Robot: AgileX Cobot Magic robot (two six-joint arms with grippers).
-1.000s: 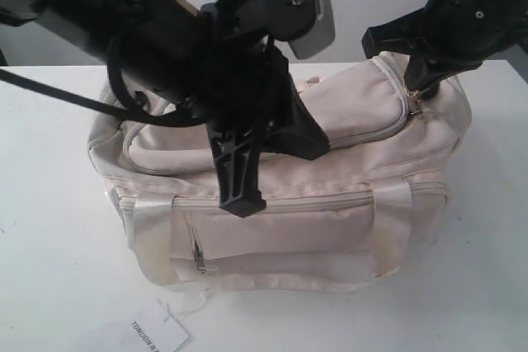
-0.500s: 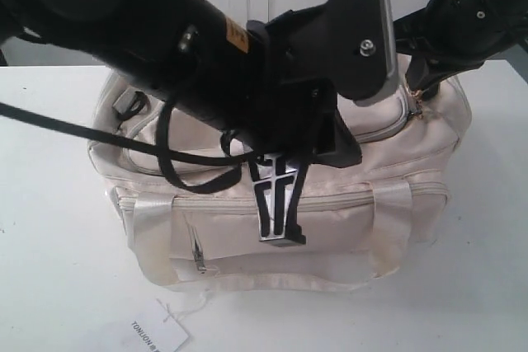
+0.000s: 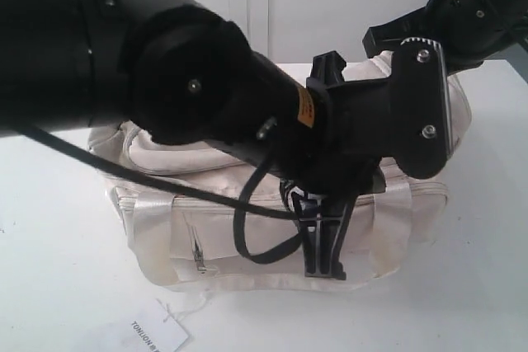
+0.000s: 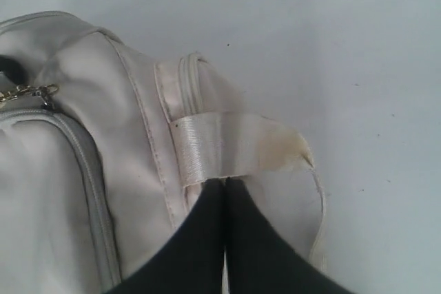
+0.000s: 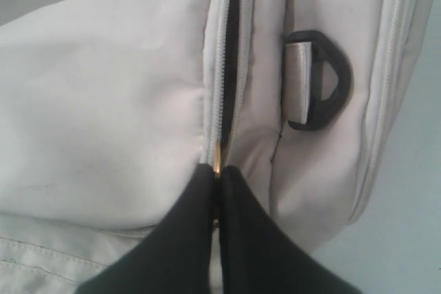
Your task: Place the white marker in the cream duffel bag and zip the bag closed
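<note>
Exterior view, from the left: a paper tag point(image 3: 153, 334) lies on the white worktop point(image 3: 49, 269) in front of the cream duffel bag point(image 3: 165, 228). The left arm has swept across over the last second. A second ago its fingers hung over the middle of the bag's front; now the left gripper point(image 3: 324, 265) points down in front of the bag's front wall, further right, just beside the right-hand strap handle point(image 3: 394, 228). Its fingers are pressed together with nothing between them. The left wrist view shows the tips close to the edge of that satin strap point(image 4: 220, 149).

At the bag's right end the right gripper point(image 5: 217, 170) has kept its place. Its fingers are pinched tight on the gold zip pull point(image 5: 216, 158), and the zip point(image 5: 232, 46) beyond it gapes dark and open, next to a black ring point(image 5: 320, 80).

The white marker shows in no view. It is probably already inside, though that cannot be confirmed. The left arm looks to be going for the strap to steady the bag, so the zip pull could be the step in hand, and most of the zip looks still to be closed.
</note>
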